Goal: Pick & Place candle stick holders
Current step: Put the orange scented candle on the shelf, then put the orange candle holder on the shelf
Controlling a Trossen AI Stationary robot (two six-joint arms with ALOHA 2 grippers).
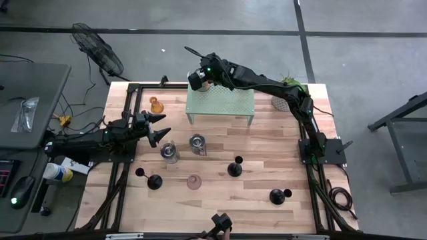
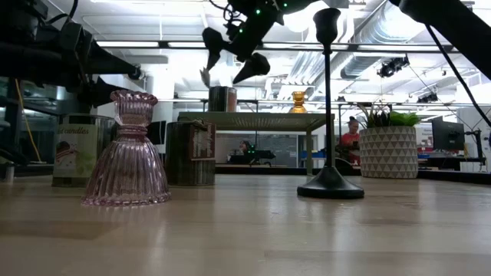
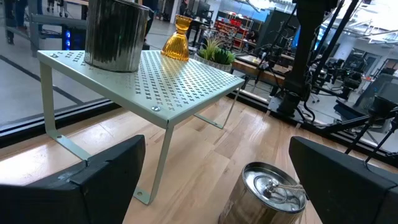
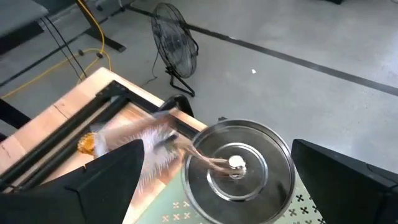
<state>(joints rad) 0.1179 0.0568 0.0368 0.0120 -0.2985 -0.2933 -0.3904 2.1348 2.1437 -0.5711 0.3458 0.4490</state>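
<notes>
A pale green perforated rack (image 1: 227, 103) stands at the table's far middle. A silver cup (image 4: 239, 167) stands on its far left corner (image 2: 222, 98). My right gripper (image 1: 197, 81) hangs open above the cup (image 2: 230, 57), clear of it. An amber holder (image 3: 177, 38) also stands on the rack. A second amber holder (image 1: 156, 105) stands on the table left of the rack. Two silver cups (image 1: 169, 152) (image 1: 197, 143), a pink glass holder (image 1: 194, 181) and black sticks (image 1: 235, 167) stand on the near half. My left gripper (image 1: 159, 127) waits open at the left.
A green plant in a white pot (image 1: 287, 93) stands at the far right corner. Black sticks stand near the front left (image 1: 154, 181) and front right (image 1: 277, 195). One silver cup (image 3: 270, 193) stands just ahead of my left gripper. A black frame (image 1: 133, 93) borders the table's left.
</notes>
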